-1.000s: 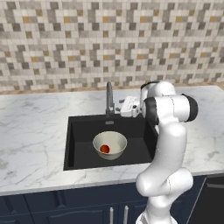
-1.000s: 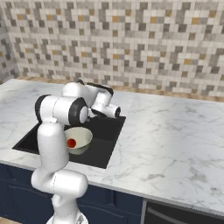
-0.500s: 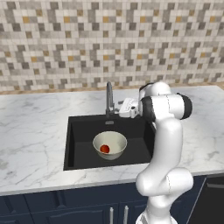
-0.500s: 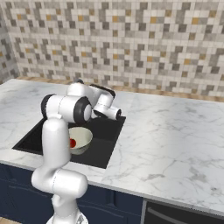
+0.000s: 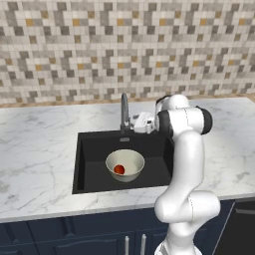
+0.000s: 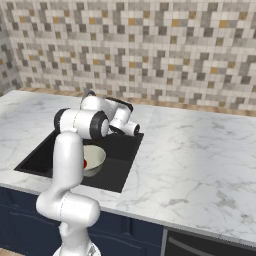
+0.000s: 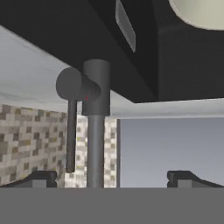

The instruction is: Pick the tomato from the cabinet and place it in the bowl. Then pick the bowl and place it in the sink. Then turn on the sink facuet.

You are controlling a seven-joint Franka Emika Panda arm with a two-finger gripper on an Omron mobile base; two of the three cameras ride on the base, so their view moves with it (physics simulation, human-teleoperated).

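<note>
Reaching sideways over the back rim of the sink (image 5: 94, 164), the gripper (image 5: 130, 124) sits just beside the sink facuet (image 5: 124, 112), level with its lower stem. In the hand view its two dark tips (image 7: 40, 178) stand spread wide apart at the bottom, holding nothing, and the sink facuet (image 7: 95, 127) rises between them, nearer one tip than the other; whether a tip touches the metal cannot be told.

At the near edge, navy doors (image 5: 99, 236) with silver handles run below the white marble counter (image 5: 35, 149). The robot's white arm (image 5: 187, 159) rises in front of the right part of the basin in the left base view, and in the right base view the arm (image 6: 70, 150) stands in front of the sink's (image 6: 117, 170) middle and hides part of the bowl (image 6: 95, 159).

Inside the black basin, near its middle, the bowl (image 5: 125, 165) stands upright with the tomato (image 5: 119, 169) lying on its creamy bottom. In the right base view only a sliver of the tomato (image 6: 85, 163) shows beside the arm.

Behind the sink the faucet stands at the back rim, and the hand view alone shows its side lever (image 7: 72, 87), a long thin handle on a round hub beside the stem. The bowl's pale rim (image 7: 197, 15) appears at that view's top corner. A mosaic tile wall (image 5: 124, 45) closes the far edge of the counter.
</note>
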